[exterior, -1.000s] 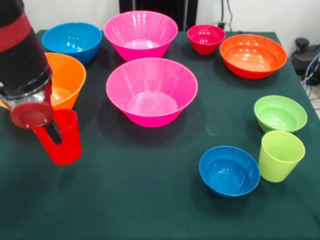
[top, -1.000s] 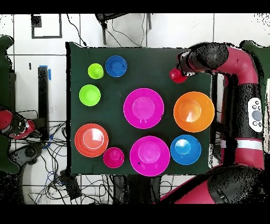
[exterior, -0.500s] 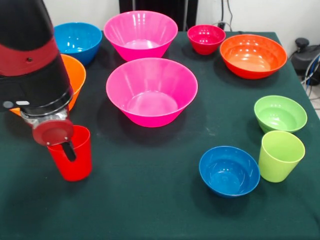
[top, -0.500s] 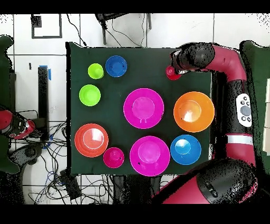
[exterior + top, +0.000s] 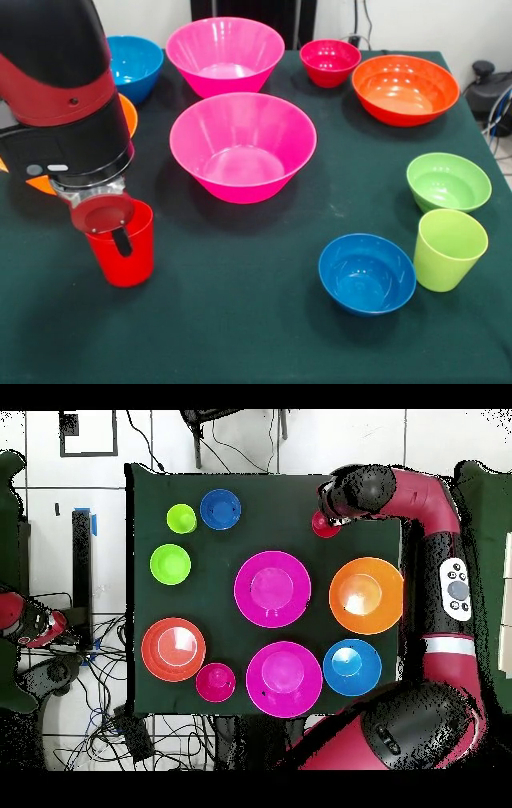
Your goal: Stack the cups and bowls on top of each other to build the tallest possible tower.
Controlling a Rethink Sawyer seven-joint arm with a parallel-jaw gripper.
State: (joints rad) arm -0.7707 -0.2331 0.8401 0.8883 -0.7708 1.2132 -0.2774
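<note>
My gripper (image 5: 118,237) pinches the red cup (image 5: 122,254) by its rim wall, one finger inside, at the desk's (image 5: 256,336) near left. It seems light, stiff and slick, so the thin rim looks best to hold.

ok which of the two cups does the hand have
The red cup, held upright just over the table: the hand has a finger down inside its rim. The lime green cup stands alone across the table, beside the small green bowl.
</note>
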